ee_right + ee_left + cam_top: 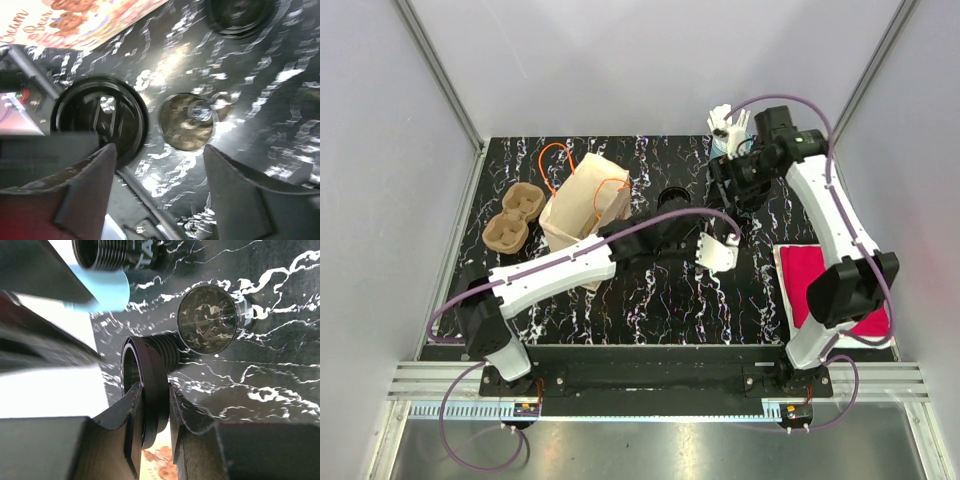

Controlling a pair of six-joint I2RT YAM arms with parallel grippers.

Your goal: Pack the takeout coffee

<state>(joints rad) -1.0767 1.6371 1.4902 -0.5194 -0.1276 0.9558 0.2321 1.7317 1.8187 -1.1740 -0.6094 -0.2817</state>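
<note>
Left end effector clamped, right end effector wide.

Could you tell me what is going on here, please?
The left fingers are clamped on the rim of a black lid. The right fingers stand open above a black cup and a shiny cup. The paper bag and cardboard carrier sit off to the left.
</note>
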